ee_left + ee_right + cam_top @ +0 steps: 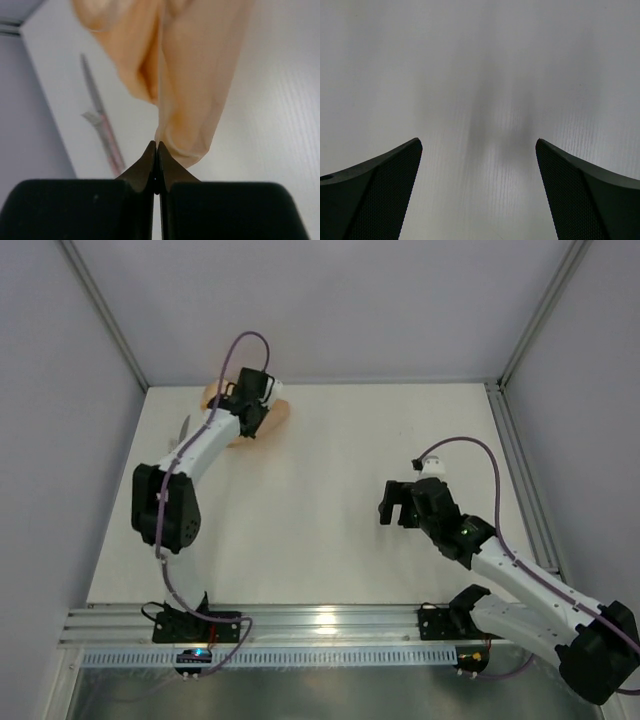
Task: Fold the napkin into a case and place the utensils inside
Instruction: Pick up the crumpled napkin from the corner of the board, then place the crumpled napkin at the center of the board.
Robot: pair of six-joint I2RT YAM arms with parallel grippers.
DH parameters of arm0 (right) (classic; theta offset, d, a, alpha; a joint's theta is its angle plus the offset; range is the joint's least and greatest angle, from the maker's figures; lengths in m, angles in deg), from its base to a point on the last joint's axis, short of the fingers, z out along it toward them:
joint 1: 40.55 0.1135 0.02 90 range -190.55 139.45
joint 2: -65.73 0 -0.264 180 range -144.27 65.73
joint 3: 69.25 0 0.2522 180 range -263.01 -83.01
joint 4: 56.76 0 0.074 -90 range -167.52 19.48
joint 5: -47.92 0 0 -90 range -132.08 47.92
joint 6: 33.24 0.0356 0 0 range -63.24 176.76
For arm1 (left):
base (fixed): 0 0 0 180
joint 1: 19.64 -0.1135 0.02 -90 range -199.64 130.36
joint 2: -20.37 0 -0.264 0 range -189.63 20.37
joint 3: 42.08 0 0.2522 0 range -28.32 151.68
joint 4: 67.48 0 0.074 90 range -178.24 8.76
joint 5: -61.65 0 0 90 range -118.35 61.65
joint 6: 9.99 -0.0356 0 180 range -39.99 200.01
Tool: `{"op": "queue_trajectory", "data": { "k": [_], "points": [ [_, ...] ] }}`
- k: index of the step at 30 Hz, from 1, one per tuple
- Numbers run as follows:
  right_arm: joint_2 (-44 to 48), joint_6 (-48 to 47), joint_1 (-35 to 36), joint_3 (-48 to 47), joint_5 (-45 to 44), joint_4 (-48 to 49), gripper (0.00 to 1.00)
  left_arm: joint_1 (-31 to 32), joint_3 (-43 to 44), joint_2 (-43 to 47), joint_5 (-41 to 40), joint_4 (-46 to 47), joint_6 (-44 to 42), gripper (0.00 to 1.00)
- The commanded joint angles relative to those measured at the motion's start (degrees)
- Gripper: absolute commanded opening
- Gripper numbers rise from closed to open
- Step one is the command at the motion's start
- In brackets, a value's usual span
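The peach-orange napkin (195, 75) is bunched into long folds that run down to my left gripper's (157, 146) tips; the jaws are shut and pinch its lower edge. In the top view the left gripper (252, 405) is at the far left of the table, and the napkin (281, 412) shows on both sides of it. The utensils (102, 122), a grey blade with a pale pink handle, lie on the table left of the napkin and apart from it; they also show in the top view (183, 429). My right gripper (398, 505) is open and empty over bare table (479, 150). No folded case shows.
The white table (330, 500) is bounded by grey walls at the left (60, 440), back and right. A metal rail (320, 620) runs along the near edge by the arm bases. The utensils lie close to the left wall.
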Motion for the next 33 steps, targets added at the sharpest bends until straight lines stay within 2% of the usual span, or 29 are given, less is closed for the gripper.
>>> {"op": "queue_trajectory", "data": {
  "k": [1, 5, 10, 13, 14, 17, 21, 24, 26, 27, 28, 30, 33],
  "points": [
    [2.9, -0.6, -0.1, -2.6, -0.7, 0.1, 0.99, -5.0, 3.6, 15.6, -5.7, 0.9, -7.9, 0.0],
    [5.0, 0.0, -0.1, -2.4, 0.4, -0.4, 0.99, -6.9, 7.5, 22.7, -7.3, 0.3, -15.5, 0.0],
    [7.3, 0.0, -0.1, -2.5, 0.0, -3.0, 0.99, -3.5, 11.1, 24.5, 2.0, -5.3, -17.6, 0.0],
    [8.9, 0.5, -0.1, -2.4, -0.1, -4.1, 0.99, 2.8, 8.0, 23.1, 6.8, -8.7, -17.3, 0.0],
    [9.2, 0.7, -0.1, -2.2, -0.1, -4.4, 1.0, 6.8, 4.7, 22.5, 7.8, -8.9, -17.3, 0.0],
    [10.4, 1.8, -0.2, -2.1, -1.1, -5.4, 0.99, 12.5, -0.4, 18.7, 12.4, -9.4, -16.0, 0.0],
    [11.3, 3.2, -0.6, -2.1, -4.1, -9.0, 0.99, 22.0, -2.2, 11.5, 18.0, -13.2, -11.8, 0.0],
    [11.5, 3.9, -1.5, -1.6, -4.3, -10.0, 0.99, 26.2, -3.4, 7.4, 24.8, -15.4, -10.3, 0.0],
    [11.7, 4.6, -2.0, -1.4, -4.0, -9.9, 0.99, 27.4, -3.4, 5.8, 31.2, -16.7, -9.7, 0.23],
    [11.7, 4.7, -2.5, -1.3, -3.7, -9.6, 0.99, 27.5, -3.1, 5.5, 33.0, -17.6, -9.4, 0.38],
    [11.9, 4.8, -2.8, -1.3, -3.3, -9.1, 0.99, 27.5, -2.4, 5.5, 33.8, -18.4, -9.0, 0.64],
    [11.9, 4.7, -3.3, -1.1, -1.2, -7.2, 0.99, 27.5, -2.1, 6.9, 33.9, -20.5, -8.9, 0.79],
    [9.7, 3.7, -3.6, -1.2, 2.0, -4.2, 0.99, 25.8, -4.1, 13.3, 31.7, -22.8, -9.1, 0.82]
  ]
}}
